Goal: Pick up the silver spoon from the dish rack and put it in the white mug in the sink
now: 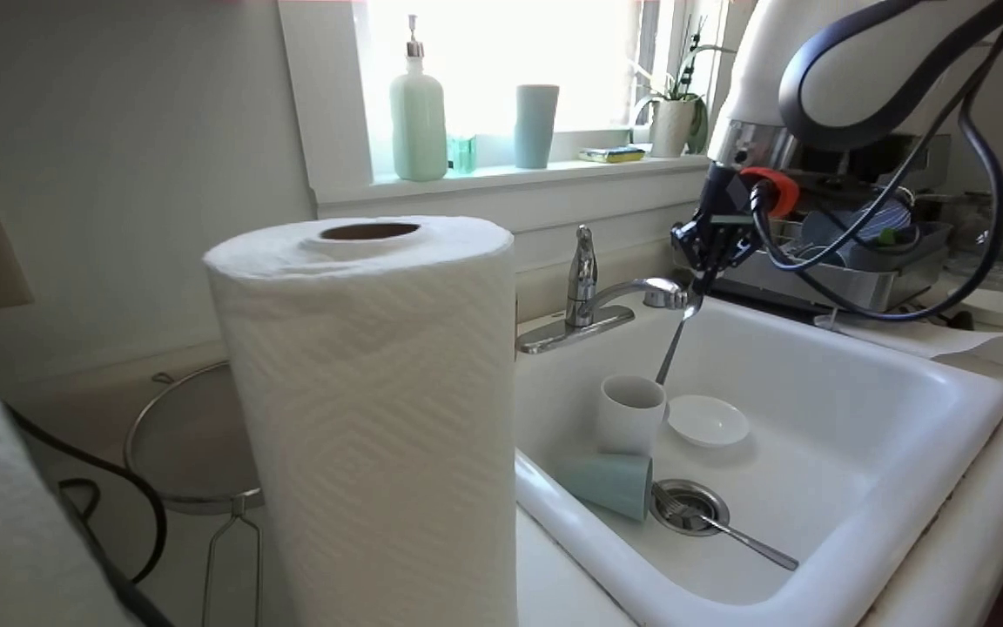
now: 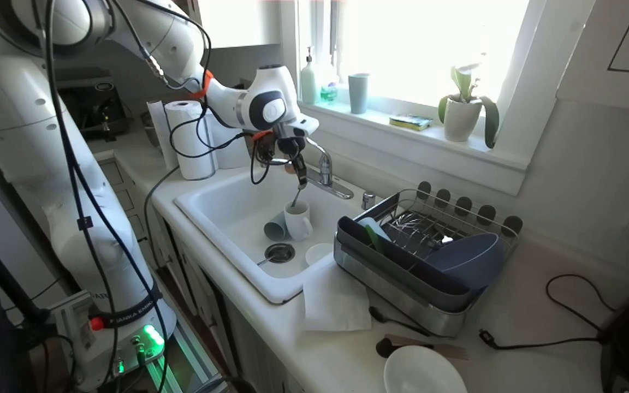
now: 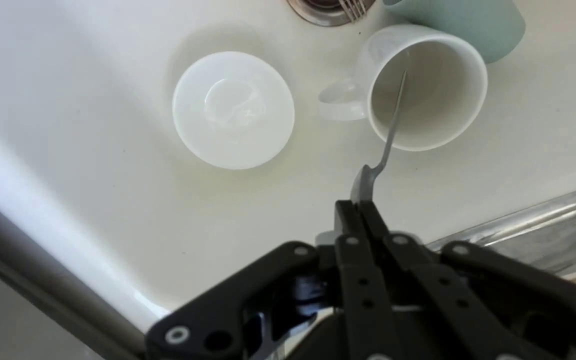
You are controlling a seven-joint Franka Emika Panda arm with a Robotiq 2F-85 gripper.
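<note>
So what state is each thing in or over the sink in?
White mug: upright
Silver spoon: handle pointing down; tip inside mug or not, unclear
Gripper: closed on the spoon's bowl
Pale green cup: on its side
Fork: lying across the drain
White dish: lying flat
Faucet: no water running

Silver spoon [image 3: 388, 145], white mug [image 3: 433, 97].

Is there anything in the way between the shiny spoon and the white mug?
Nothing I can see. The gripper grips the silver spoon by its bowl end, and in the wrist view the spoon's tip appears over the opening of the white mug. I can't tell whether it is inside.
</note>
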